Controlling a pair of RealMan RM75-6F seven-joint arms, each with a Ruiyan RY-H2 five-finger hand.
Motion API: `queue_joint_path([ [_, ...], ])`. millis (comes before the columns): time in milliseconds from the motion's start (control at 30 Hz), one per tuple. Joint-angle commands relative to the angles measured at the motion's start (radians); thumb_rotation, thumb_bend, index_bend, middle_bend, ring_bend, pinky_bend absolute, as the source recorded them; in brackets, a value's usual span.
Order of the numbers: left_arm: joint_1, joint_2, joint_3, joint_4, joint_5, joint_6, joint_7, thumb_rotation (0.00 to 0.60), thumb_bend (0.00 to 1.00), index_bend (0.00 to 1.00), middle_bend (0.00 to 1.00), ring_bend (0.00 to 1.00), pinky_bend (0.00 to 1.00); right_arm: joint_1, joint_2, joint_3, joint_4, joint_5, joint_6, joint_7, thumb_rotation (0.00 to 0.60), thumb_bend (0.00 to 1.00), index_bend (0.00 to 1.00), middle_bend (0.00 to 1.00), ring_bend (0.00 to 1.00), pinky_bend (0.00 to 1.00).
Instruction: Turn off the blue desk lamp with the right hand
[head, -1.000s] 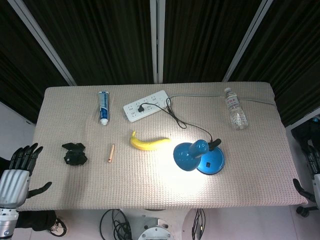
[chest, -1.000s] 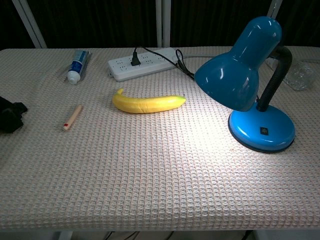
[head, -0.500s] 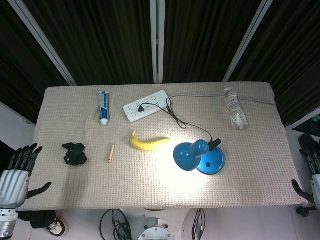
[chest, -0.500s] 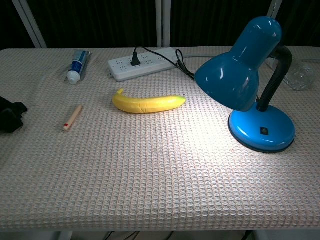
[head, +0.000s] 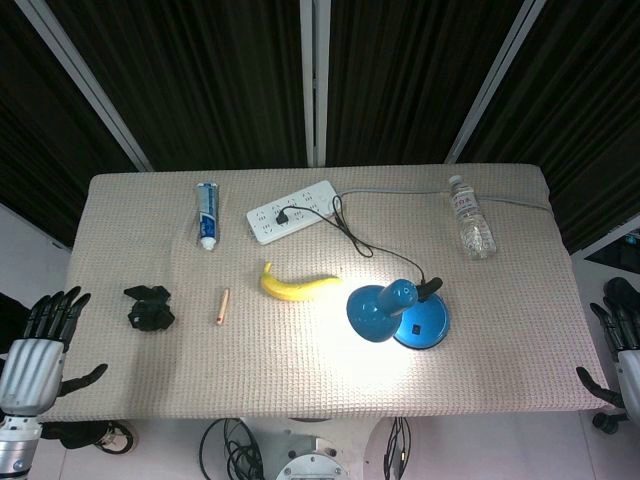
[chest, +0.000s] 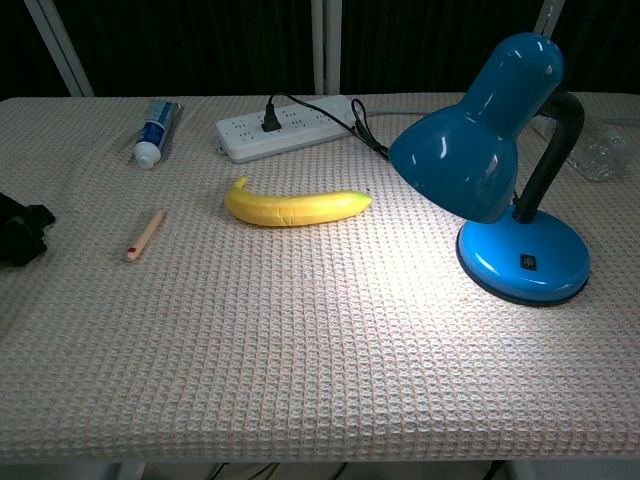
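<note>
The blue desk lamp (head: 398, 312) stands right of the table's middle, lit, throwing a bright patch on the cloth in front of it. In the chest view the lamp (chest: 500, 160) has its shade tilted left and a small black switch (chest: 527, 262) on its round base. My right hand (head: 622, 340) hangs open off the table's right edge, well away from the lamp, its fingers apart. My left hand (head: 35, 350) is open beside the left front corner, holding nothing. Neither hand shows in the chest view.
A banana (head: 298, 286) lies left of the lamp. A white power strip (head: 290, 211) with the lamp's black cord sits behind it. A toothpaste tube (head: 206, 215), a small wooden stick (head: 222, 306), a black object (head: 149, 306) and a water bottle (head: 471, 218) lie around the table.
My right hand has risen slightly beside the table's right edge, showing more of its fingers. The left hand has shifted little. The lamp stays lit.
</note>
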Motion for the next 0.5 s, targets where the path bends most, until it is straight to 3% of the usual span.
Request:
queue_joint_path([
  [33,0.001,0.001,0.001,0.001,-0.003,0.0,-0.002,0.6,0.0,0.0,0.0,0.0,0.0,0.003,0.003,-0.003,-0.005,-0.001,-0.007,-0.013,0.6,0.18,0.0,0.12,0.14,0.18],
  [67,0.002,0.001,0.001,0.001,-0.004,0.0,-0.004,0.6,0.0,0.0,0.0,0.0,0.0,0.006,0.002,-0.002,-0.006,-0.002,-0.01,-0.018,0.6,0.18,0.0,0.27,0.33,0.39],
  [100,0.003,0.001,0.001,0.002,-0.005,0.0,-0.005,0.6,0.0,0.0,0.0,0.0,0.0,0.01,0.003,-0.007,-0.01,-0.004,-0.023,-0.015,0.6,0.18,0.0,0.4,0.48,0.54],
  [133,0.003,0.001,0.002,0.004,-0.005,0.001,-0.008,0.6,0.0,0.0,0.0,0.0,0.0,0.019,0.011,-0.019,-0.018,-0.013,-0.05,0.002,0.6,0.18,0.0,0.63,0.7,0.73],
  [167,0.004,0.0,0.002,0.006,-0.006,0.001,-0.01,0.6,0.0,0.0,0.0,0.0,0.0,0.025,0.016,-0.025,-0.021,-0.019,-0.064,0.013,0.6,0.18,0.0,0.75,0.79,0.8],
  [267,0.004,-0.001,0.004,0.01,-0.008,-0.002,-0.015,0.6,0.0,0.0,0.0,0.0,0.0,0.039,0.006,-0.027,-0.011,-0.028,-0.083,-0.001,0.6,0.18,0.0,0.91,0.91,0.88],
  [500,0.001,0.001,0.003,0.011,-0.007,-0.005,-0.016,0.6,0.0,0.0,0.0,0.0,0.0,0.065,-0.012,-0.038,-0.02,-0.06,-0.112,-0.025,0.6,0.24,0.0,0.98,0.98,0.93],
])
